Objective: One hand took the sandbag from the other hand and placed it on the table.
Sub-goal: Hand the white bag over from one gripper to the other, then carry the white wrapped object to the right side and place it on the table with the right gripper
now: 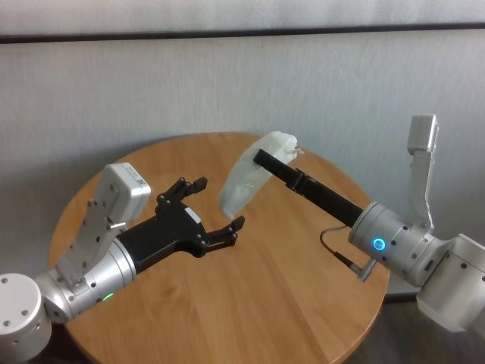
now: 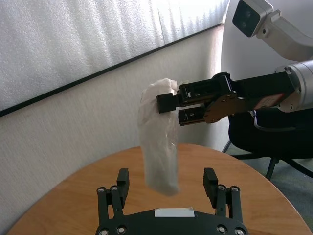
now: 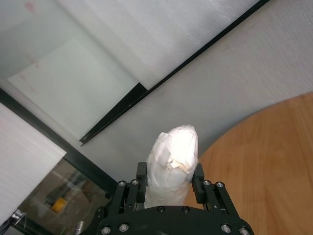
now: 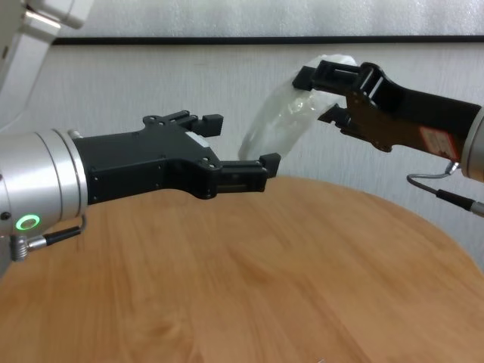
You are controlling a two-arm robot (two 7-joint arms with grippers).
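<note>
Above the table [image 1: 303, 288], sandbag [image 1: 244, 182] in right hand [image 1: 267, 159], left hand [image 1: 206, 206] spread below

A pale grey textured wall [image 1: 227, 83] stands ahead of me, crossed by a dark horizontal strip [image 1: 242, 32]. Off to my right sits a black office chair [image 2: 264, 137].

Crinkled translucent plastic sandbag [image 1: 244, 178]; smooth wood-grain table [image 1: 288, 303]; matt black fingers [image 1: 198, 184]

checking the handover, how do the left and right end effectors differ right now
The right end effector is shut on the sandbag, holding it by its top above the table; the left end effector is open and empty. The right wrist ring glows blue, the left green. Both are black with two fingers.
</note>
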